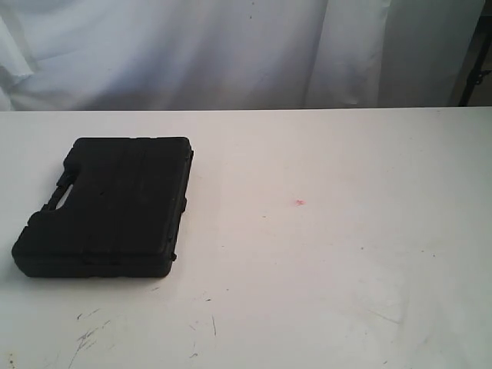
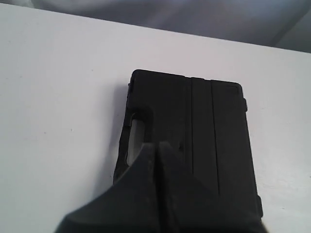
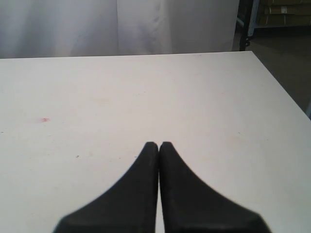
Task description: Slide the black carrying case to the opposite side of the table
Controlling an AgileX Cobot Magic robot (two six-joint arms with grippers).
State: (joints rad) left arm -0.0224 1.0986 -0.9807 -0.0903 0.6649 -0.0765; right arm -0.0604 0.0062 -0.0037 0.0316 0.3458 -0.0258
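Note:
The matte-black case [image 1: 108,206] lies flat on the left part of the white table [image 1: 330,254], its cut-out handle on its left edge. In the left wrist view the case [image 2: 209,131] shows its lengthwise ribs and handle slot. My left gripper [image 2: 156,144] is shut with nothing in it, its tips in line with the case's handle side; contact cannot be judged. My right gripper [image 3: 159,144] is shut and empty above bare tabletop, far from the case. Neither gripper shows in the exterior view.
A tiny red dot [image 1: 300,202] marks the table's middle, also the red dot [image 3: 44,119] in the right wrist view. Dark scratches [image 1: 88,334] lie near the front edge. White cloth [image 1: 231,46] hangs behind the table. The table's right edge [image 3: 282,92] drops to a dark floor.

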